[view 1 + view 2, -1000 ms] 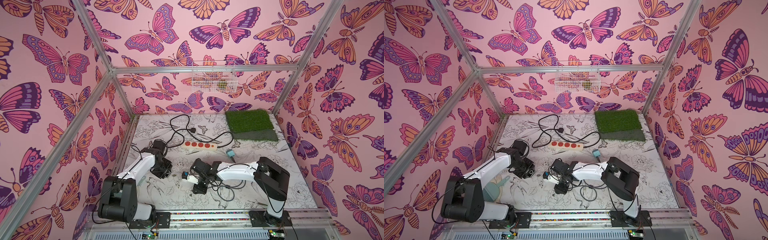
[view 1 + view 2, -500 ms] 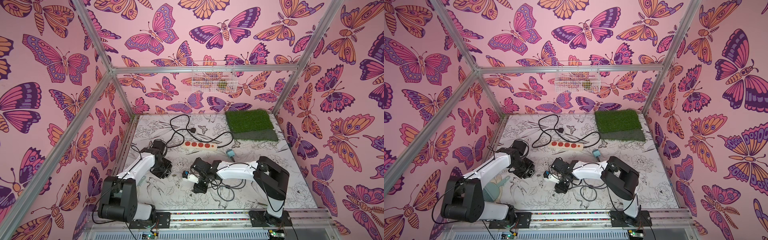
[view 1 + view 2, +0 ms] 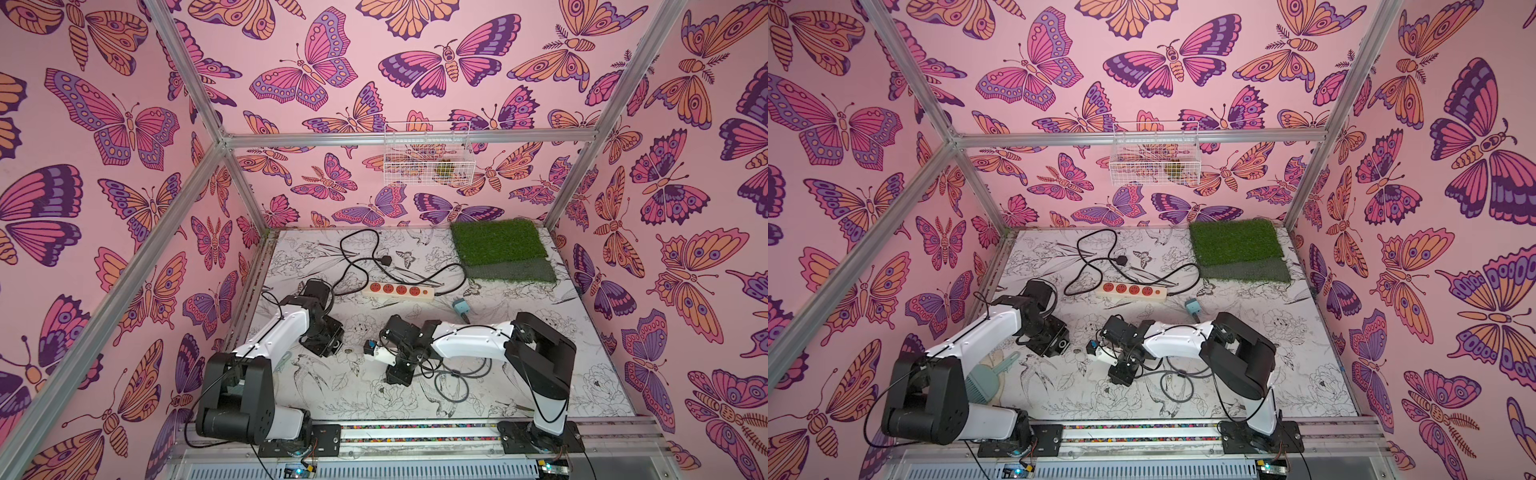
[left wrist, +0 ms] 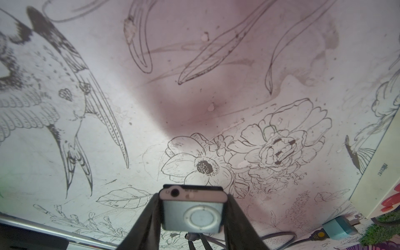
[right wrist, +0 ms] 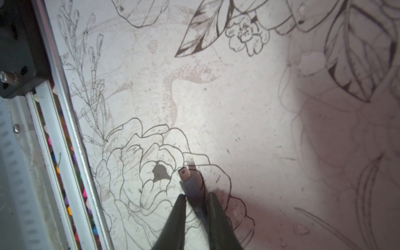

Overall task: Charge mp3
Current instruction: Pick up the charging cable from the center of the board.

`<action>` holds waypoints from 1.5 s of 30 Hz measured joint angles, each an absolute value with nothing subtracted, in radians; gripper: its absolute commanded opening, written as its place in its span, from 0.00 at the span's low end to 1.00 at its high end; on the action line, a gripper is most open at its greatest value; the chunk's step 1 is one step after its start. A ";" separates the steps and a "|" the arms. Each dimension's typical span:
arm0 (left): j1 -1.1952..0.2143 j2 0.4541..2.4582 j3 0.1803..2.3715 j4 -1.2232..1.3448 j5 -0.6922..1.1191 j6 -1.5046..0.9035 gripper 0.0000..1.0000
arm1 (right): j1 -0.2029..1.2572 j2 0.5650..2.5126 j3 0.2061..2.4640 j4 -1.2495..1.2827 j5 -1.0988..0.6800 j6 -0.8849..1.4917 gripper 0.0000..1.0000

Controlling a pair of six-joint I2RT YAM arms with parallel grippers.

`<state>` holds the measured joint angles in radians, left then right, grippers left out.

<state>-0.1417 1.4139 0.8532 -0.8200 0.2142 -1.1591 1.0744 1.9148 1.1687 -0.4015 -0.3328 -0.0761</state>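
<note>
I find the mp3 (image 4: 192, 213) off the worktop (image 3: 594, 386), clamped by its two side edges in the left gripper (image 4: 193, 195), which is clenched on it. The control ring faces the left wrist camera. The player's pale edge, with a round jack hole, points out past the fingertips. The right gripper (image 5: 197, 195) is closing on the mating part, the cable plug (image 5: 188, 179). Its jaws stand narrow on either side of the plug's grey body but do not yet pinch it. The plug still rests on the worktop. Its long axis runs out beyond the fingertips, metal tip leading, slightly askew toward one finger. In both top views the two grippers face each other near the middle of the worktop's front half, with the left gripper (image 3: 328, 347) toward the left edge. The right arm reaches in from the right, roughly parallel to the front edge. From the plug, the player lies toward the left edge and near; in the top views it is too small to make out. The coming move turns on bringing the plug's axis square to the player's port. I cannot tell which opening on the pale edge that is. The cable (image 3: 451, 386) lies in slack loops near the front edge, and the teal adapter (image 3: 460, 306) sits well apart, beside the power strip (image 3: 398, 289).
</note>
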 measured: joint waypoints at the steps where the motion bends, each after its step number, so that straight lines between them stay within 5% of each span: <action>1: -0.141 1.414 0.854 -0.820 0.215 -1.159 0.00 | 1.075 1.915 1.169 -0.401 -0.330 -0.076 0.21; 45: -0.115 1.402 0.841 -0.812 0.247 -1.148 0.00 | 1.112 1.921 1.173 -0.356 -0.222 -0.023 0.00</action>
